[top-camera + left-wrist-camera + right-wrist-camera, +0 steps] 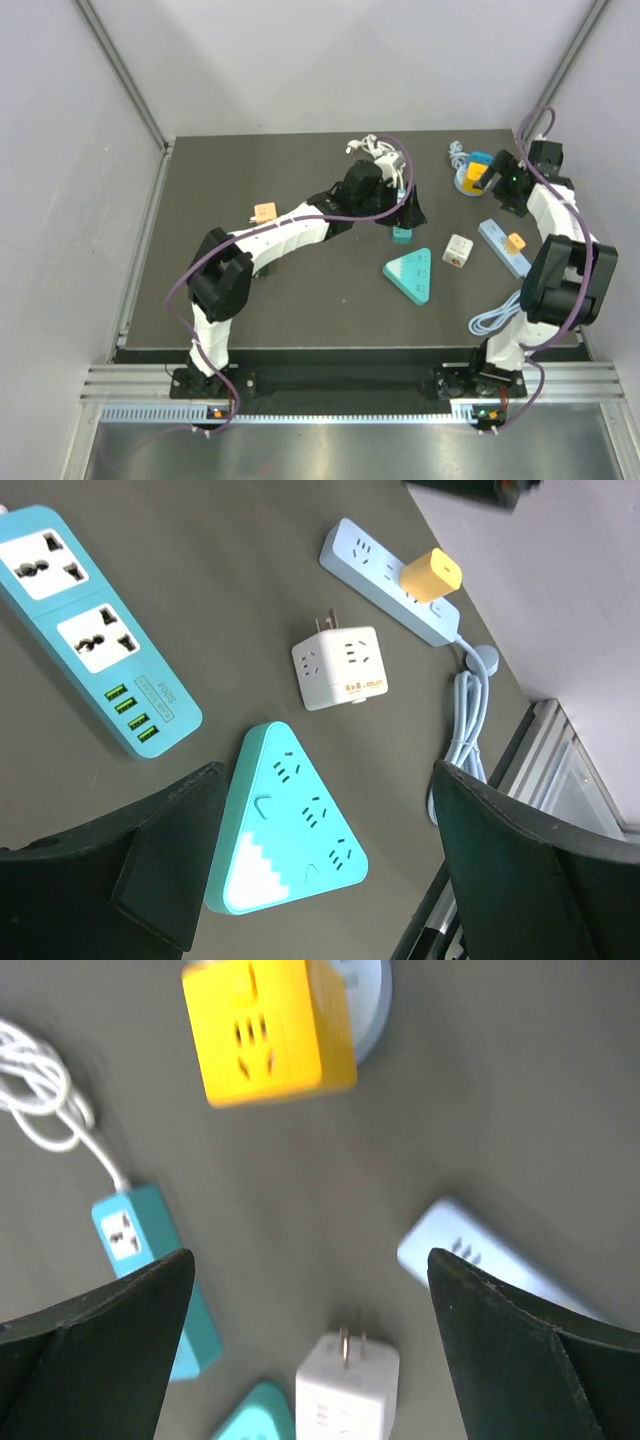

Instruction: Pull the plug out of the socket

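Wide open on the right claw (310, 1260), with nothing held; wide and empty on the left claw (328, 775) too. As for the yellow plug (431, 575) — seated in the pale blue strip (375, 565), to the right of the left claw, well apart. Much nearer to the right claw: behind it, back toward its own base, with the strip's long axis running slantwise. Probably a job for the right arm. Cannot tell whether the yellow cube (268, 1028) just ahead of that claw sits in a socket.
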`<action>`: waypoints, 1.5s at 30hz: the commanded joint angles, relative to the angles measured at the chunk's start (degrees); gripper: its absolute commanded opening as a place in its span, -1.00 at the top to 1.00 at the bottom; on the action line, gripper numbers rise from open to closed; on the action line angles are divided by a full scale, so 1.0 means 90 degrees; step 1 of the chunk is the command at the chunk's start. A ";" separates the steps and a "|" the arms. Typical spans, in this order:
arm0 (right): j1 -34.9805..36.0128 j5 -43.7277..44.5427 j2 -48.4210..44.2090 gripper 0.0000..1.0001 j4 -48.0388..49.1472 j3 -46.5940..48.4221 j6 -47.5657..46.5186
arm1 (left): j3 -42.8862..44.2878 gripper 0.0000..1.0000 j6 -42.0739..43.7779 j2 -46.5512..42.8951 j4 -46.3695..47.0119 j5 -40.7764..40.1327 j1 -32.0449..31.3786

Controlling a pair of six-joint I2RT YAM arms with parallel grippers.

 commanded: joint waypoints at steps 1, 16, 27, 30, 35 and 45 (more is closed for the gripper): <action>0.0029 0.0280 0.0443 -0.99 0.0486 0.0841 -0.0316 | 0.0219 -0.75 0.0060 0.0038 0.0236 0.0016 -0.0012; 0.1063 0.1851 0.2289 -1.00 -0.0353 0.3087 -0.0873 | 0.0073 -0.72 0.0373 -0.0138 -0.0096 -0.0297 0.0017; 0.1425 0.3347 0.2603 -1.00 -0.0793 0.3304 -0.1186 | -0.0377 -0.70 0.0383 -0.0460 -0.0096 -0.0327 0.0056; 0.1425 0.3455 0.2749 -0.99 -0.0803 0.3382 -0.1235 | -0.0445 -0.70 0.0383 -0.0499 -0.0106 -0.0346 0.0056; 0.1425 0.3230 0.3091 -0.83 -0.0929 0.3811 -0.1264 | -0.0523 -0.69 0.0363 -0.0548 -0.0145 -0.0375 0.0066; 0.1562 0.2937 0.3043 0.26 -0.1027 0.3841 -0.0952 | -0.0221 -0.66 0.0519 -0.0353 -0.0213 -0.0385 0.0086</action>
